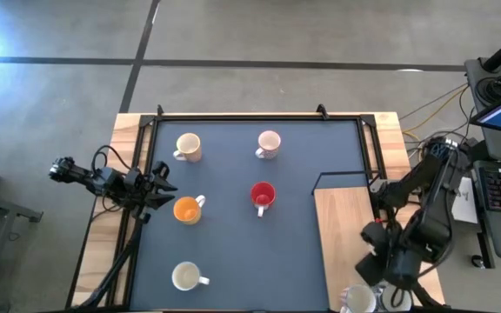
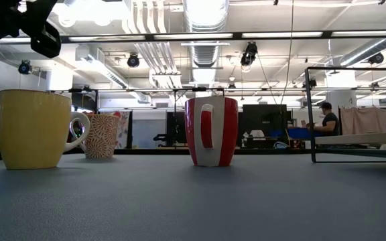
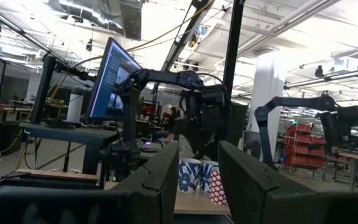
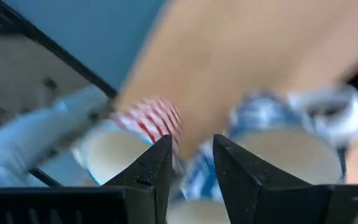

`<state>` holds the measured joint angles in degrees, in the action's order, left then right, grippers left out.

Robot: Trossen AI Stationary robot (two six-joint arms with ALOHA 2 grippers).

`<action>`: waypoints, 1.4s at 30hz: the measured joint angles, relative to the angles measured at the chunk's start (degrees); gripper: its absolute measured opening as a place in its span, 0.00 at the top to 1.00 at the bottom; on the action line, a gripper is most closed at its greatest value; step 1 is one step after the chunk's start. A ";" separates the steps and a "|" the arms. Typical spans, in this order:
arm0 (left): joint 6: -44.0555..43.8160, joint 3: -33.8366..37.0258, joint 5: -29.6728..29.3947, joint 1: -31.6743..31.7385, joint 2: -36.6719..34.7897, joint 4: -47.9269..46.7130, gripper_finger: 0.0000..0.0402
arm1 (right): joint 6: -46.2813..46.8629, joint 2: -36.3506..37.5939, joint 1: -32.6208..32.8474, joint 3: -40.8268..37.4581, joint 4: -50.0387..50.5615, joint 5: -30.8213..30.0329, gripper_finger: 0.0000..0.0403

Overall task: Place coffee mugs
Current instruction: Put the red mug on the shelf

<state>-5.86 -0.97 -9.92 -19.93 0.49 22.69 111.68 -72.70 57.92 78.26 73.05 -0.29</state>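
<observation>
My right gripper [image 4: 190, 155], fingers narrowly parted and empty, hangs above crowded patterned mugs [image 4: 145, 134]; my left gripper [image 1: 165, 186], slightly open, waits beside the orange mug [image 1: 187, 209].

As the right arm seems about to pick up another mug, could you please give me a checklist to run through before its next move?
1. Right claw open and empty: ok.
2. Right claw over the mugs on the wooden board: ok; a red-striped mug and a blue-patterned mug lie under it.
3. Fingers lined up on one mug's rim: cannot tell; the wrist view is blurred.
4. Free spot on the blue mat: ok; there is bare mat between the red mug and the white mug.
5. Left claw out of the way: ok; it sits open at the mat's left edge, by the orange mug.
</observation>
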 joint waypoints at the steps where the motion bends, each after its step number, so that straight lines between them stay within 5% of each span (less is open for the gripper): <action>1: 0.00 0.00 0.00 0.00 0.01 -0.01 0.76 | -0.99 0.40 -0.65 0.00 -0.04 -2.85 0.74; 5: -0.01 0.00 0.00 0.00 0.01 -0.01 0.76 | -6.63 0.80 -5.03 0.00 -0.08 -11.51 0.75; 12: 0.01 0.00 0.00 -0.01 0.00 -0.01 0.76 | -29.52 -1.31 -17.46 0.00 -4.12 -11.77 0.74; 23: 0.01 0.00 -0.02 -0.01 0.00 -0.01 0.76 | -72.16 -7.72 -31.91 0.00 -29.35 -11.38 0.74; 42: -0.01 0.00 0.00 -0.01 0.00 0.00 0.76 | -102.90 -18.39 -43.84 0.00 -31.77 -11.86 0.74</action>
<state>-5.87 -0.97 -9.91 -19.94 0.49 22.69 8.78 -91.09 14.08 78.26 41.27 -12.14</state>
